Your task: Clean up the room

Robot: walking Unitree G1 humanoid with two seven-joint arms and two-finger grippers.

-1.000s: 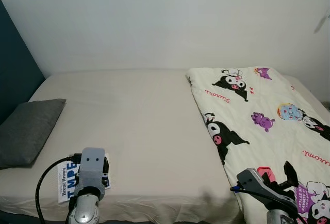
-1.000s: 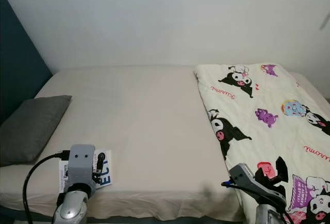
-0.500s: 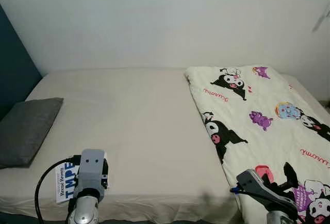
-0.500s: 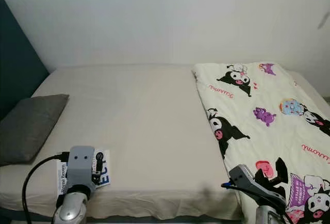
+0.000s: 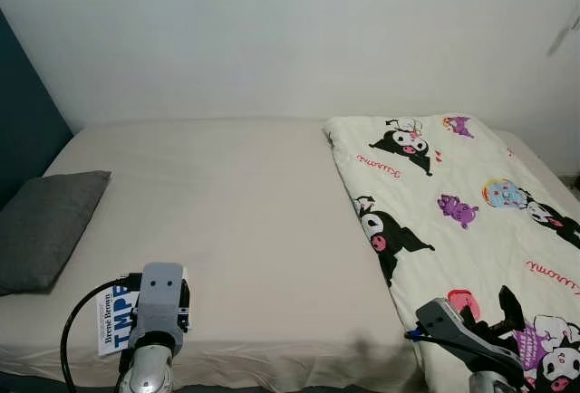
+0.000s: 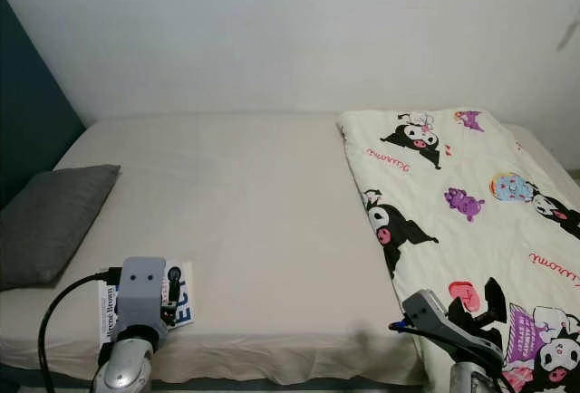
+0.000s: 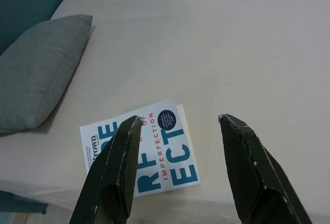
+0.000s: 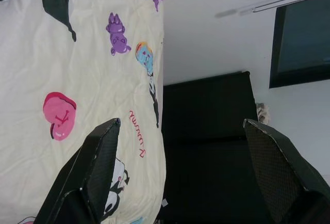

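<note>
Book (image 7: 146, 153), white-covered with blue lettering, lies flat at the bed's (image 5: 254, 221) front edge near its left corner, just beside a grey pillow (image 5: 43, 226) at the left edge. Above it hangs the left gripper (image 7: 178, 126), fingers spread apart and grasping nothing. A cartoon-print blanket (image 5: 453, 221) covers the bed's right side from the back edge to the front. Over that blanket's front end, the right gripper (image 8: 180, 126) hovers, likewise released and wide apart.
</note>
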